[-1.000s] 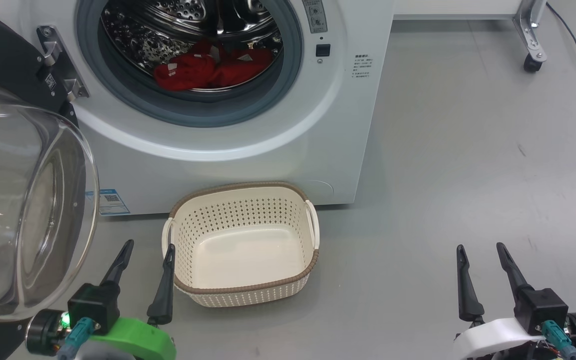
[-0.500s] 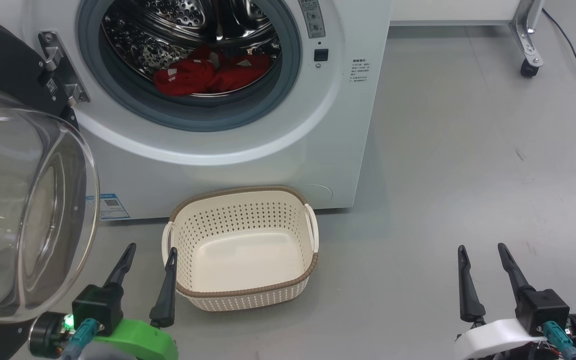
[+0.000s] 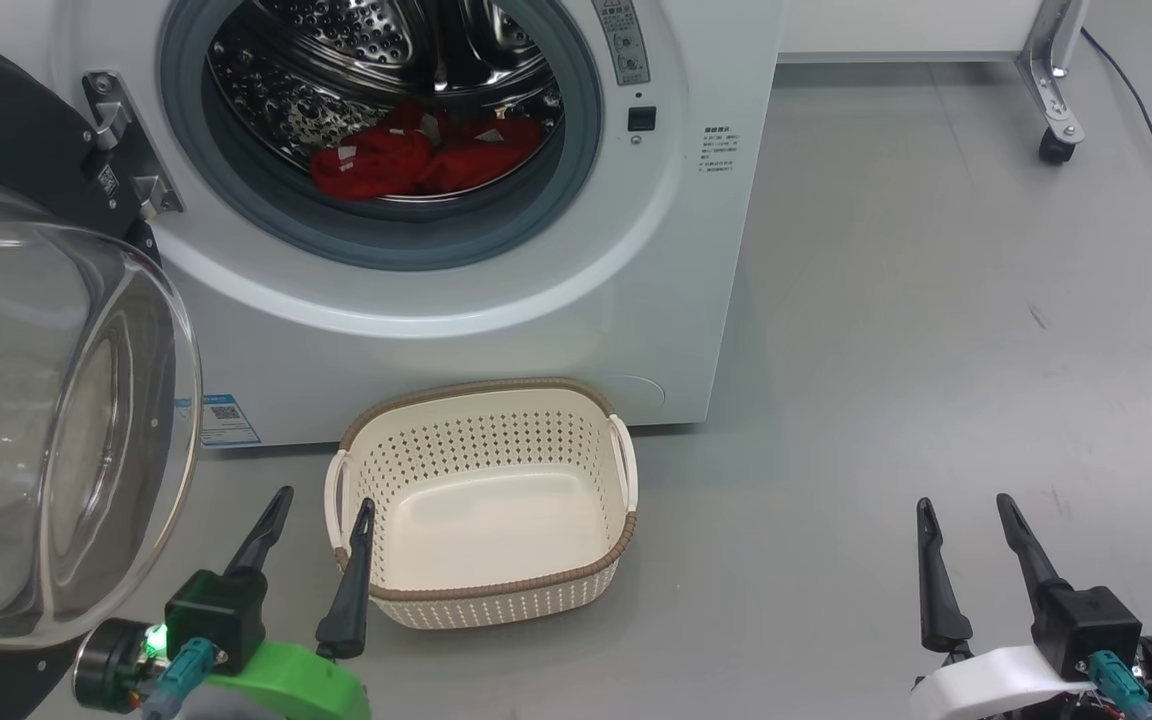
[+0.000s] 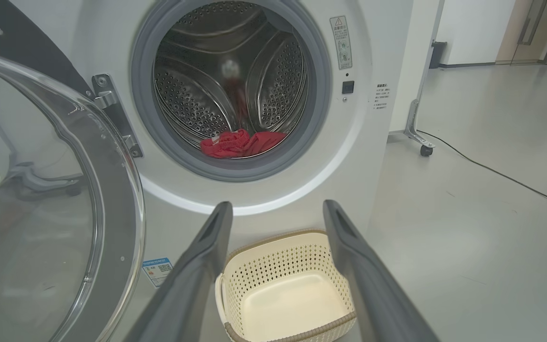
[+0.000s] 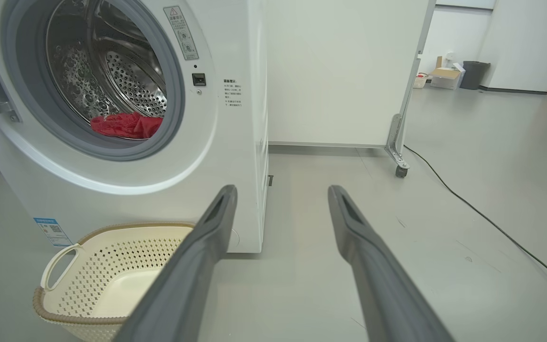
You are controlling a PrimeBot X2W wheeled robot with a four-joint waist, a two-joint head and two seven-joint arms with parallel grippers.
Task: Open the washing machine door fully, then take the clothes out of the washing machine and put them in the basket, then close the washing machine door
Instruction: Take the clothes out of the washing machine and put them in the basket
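We've got the door (image 3: 56,420) wide, basket (image 3: 481,386) under the drum (image 3: 376,50) so clothes (image 3: 416,160) drop in; left gripper (image 3: 327,497) and right gripper (image 3: 964,500) spread, empty.

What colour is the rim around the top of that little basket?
Brown, woven-looking, on the cream perforated basket. The head view shows it best.

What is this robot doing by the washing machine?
A two-armed robot is set to unload laundry. The washing machine door stands swung open on the left, and the red clothes lie in the drum of the washing machine. The basket sits empty on the floor in front. The left end effector, open, hovers by the basket; the right end effector, open too, holds nothing.
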